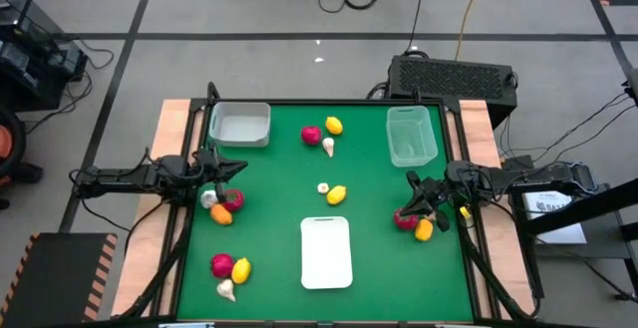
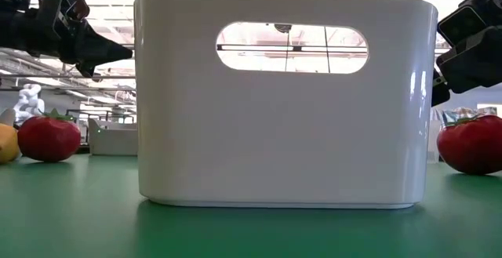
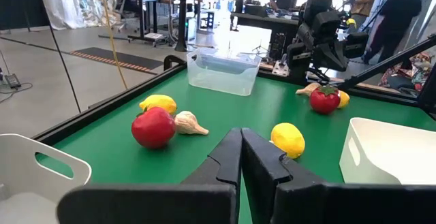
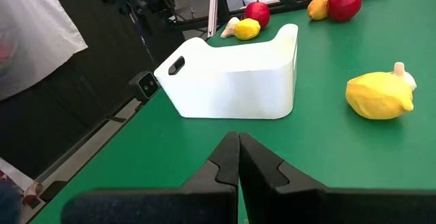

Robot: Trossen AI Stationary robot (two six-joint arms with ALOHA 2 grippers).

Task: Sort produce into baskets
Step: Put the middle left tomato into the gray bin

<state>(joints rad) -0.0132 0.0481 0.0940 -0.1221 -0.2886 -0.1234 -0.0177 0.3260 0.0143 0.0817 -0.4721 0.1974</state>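
The produce lies in small groups on the green table. A red piece [image 1: 311, 135], a lemon [image 1: 334, 126] and a garlic bulb [image 1: 328, 147] lie far centre. Another lemon [image 1: 337, 195] and a bulb [image 1: 323, 188] lie mid-table. More pieces lie at the left [image 1: 231, 200], near left [image 1: 221, 264] and right [image 1: 406, 219]. The whitish basket [image 1: 239, 125] stands far left and the green-tinted basket [image 1: 411, 136] far right. My left gripper [image 1: 237, 166] [image 3: 240, 139] hovers shut at the left edge. My right gripper [image 1: 413, 180] [image 4: 238, 142] hovers shut at the right edge. Neither holds anything.
A white tub with handle slots [image 1: 326, 252] stands near the table's front centre and fills the low view [image 2: 282, 93]. A black box [image 1: 454, 74] sits behind the far right corner. Open green surface lies between the groups of produce.
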